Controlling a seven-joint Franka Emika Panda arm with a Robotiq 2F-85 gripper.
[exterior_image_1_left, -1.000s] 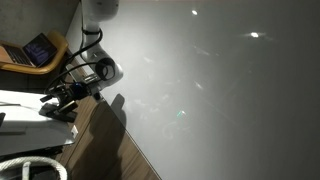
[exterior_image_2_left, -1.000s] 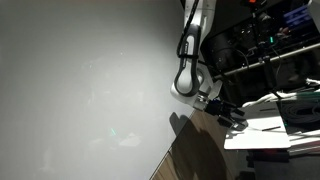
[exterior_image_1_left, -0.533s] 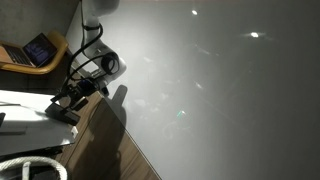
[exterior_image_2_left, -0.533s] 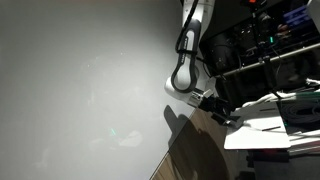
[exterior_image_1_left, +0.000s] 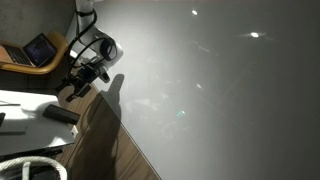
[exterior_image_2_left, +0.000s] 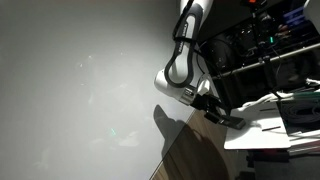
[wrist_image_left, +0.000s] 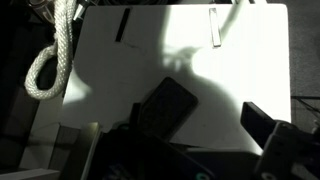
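My gripper (wrist_image_left: 214, 118) is open and empty in the wrist view, its two dark fingers spread over a white tabletop (wrist_image_left: 250, 60). On that tabletop lie a black marker-like stick (wrist_image_left: 123, 25) and a pale stick (wrist_image_left: 214, 28), both apart from the fingers. In both exterior views the gripper (exterior_image_1_left: 75, 88) (exterior_image_2_left: 213, 109) hangs off the white table's edge by the wooden panel. A dark elongated object (exterior_image_1_left: 60, 114) lies on the table close to it.
A coiled white rope (wrist_image_left: 52, 55) lies off the table's corner and also shows in an exterior view (exterior_image_1_left: 30, 165). A laptop (exterior_image_1_left: 40, 48) sits behind the arm. A wooden panel (exterior_image_1_left: 105, 145) and a large grey wall (exterior_image_1_left: 220, 90) fill the rest. Dark equipment racks (exterior_image_2_left: 270, 50) stand behind.
The arm has pulled back from the white table toward the wall. The dark elongated object now lies uncovered on the table where the gripper was.
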